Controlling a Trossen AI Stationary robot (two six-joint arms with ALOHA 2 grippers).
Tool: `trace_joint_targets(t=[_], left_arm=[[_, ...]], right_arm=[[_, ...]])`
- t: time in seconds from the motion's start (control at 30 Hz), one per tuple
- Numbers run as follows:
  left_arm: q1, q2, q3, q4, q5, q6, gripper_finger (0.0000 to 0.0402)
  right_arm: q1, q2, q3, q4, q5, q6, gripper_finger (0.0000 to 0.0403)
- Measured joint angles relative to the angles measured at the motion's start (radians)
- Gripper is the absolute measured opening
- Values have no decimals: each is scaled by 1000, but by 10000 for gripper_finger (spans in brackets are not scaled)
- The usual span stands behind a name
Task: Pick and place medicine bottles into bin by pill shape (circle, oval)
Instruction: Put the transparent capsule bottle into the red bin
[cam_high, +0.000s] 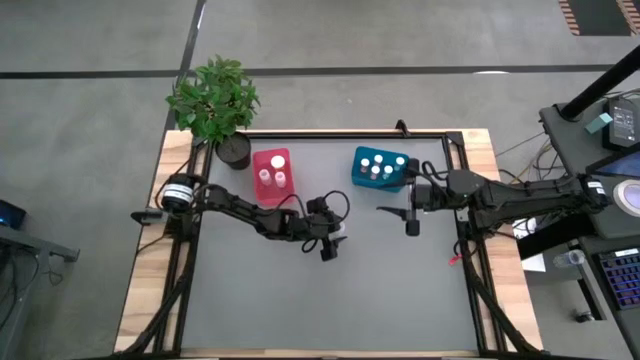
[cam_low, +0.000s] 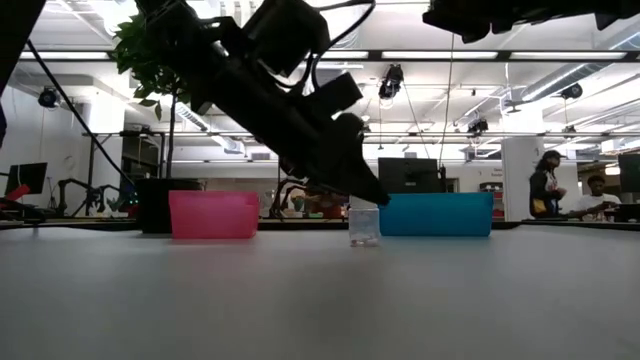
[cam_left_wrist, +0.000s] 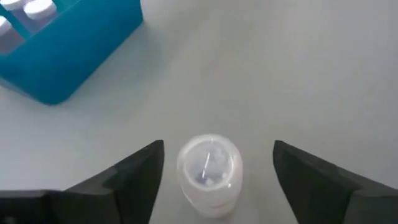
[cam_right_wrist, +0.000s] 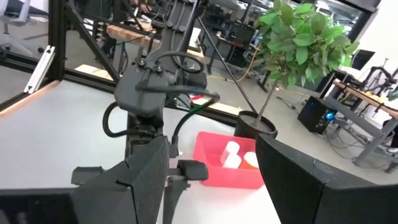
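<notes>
Bottle stands between left tool's spread fingers.

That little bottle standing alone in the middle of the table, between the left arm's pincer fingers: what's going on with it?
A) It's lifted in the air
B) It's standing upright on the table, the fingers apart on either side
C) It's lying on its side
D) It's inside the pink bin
B: the medicine bottle stands upright on the table, and the left pincer has its fingers spread with gaps on both sides, not touching it.
</notes>
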Motion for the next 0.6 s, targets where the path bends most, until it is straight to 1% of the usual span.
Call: trace_joint_targets(t=[0.17,0.4,0.43,0.5,0.6], left_arm=[[-2,-2,-1,-1,-4,-1,222],[-3,-9,-1,-7,-42,-28,122],[-5,-18,-1,-19,-61,-34,115],[-5,-52,-2,-76,-103,-56,115],[-5,-136,-10,-182,-132,-102,115]], right_arm=[[-8,0,0,-7,0,9,228],[-16,0,0,-24,0,9,228],[-17,0,0,-24,0,9,228],[-21,0,0,-25,0,9,228],[-28,0,0,-36,0,9,228]])
